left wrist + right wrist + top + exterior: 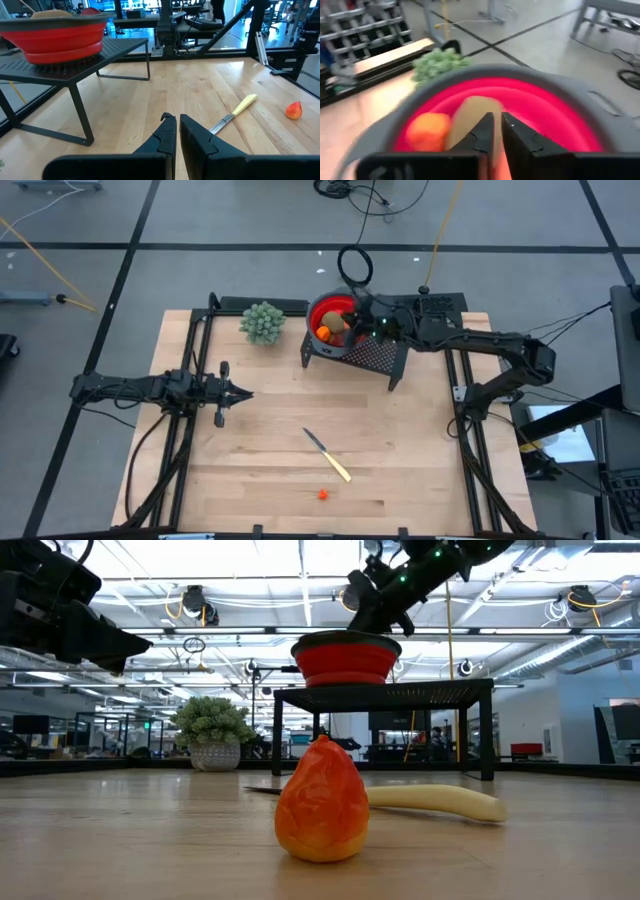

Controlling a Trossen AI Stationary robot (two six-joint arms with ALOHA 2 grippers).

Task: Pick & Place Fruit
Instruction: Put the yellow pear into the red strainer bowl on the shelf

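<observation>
One brown fruit [470, 120] in bowl [560, 125], under right end effector [496, 122], fingers together.

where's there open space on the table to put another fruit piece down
Bare wood lies between the left hand and the knife, and right of the knife toward the table's right edge. It is crowded at the back: plant, black rack and red bowl, with the right hand over it.
</observation>
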